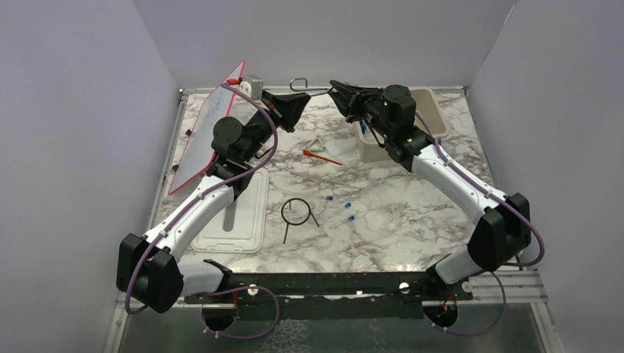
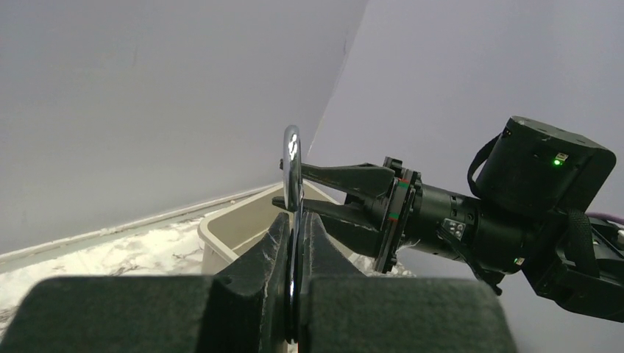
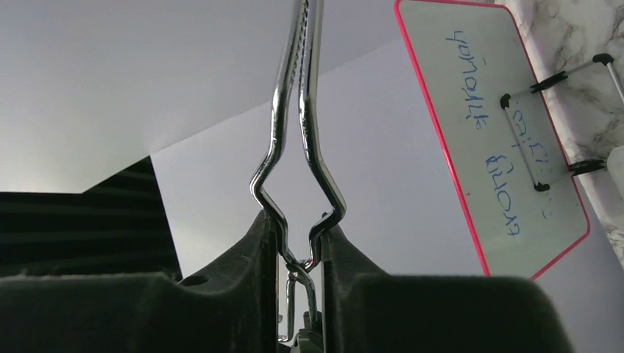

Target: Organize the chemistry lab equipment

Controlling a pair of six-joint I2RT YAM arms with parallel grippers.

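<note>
Plainly – silvery wire tongs, kinked, glossy

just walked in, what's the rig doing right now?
Both arms meet in mid-air near the back wall, both on the silvery wire tongs. The left end effector is clamped shut on them, and the right end effector has its fingers pinching the tongs' bent wires, so it looks like a hand-over. The black wire ring, blue-capped tubes and orange-red stick lie loose on the marble table.
</note>
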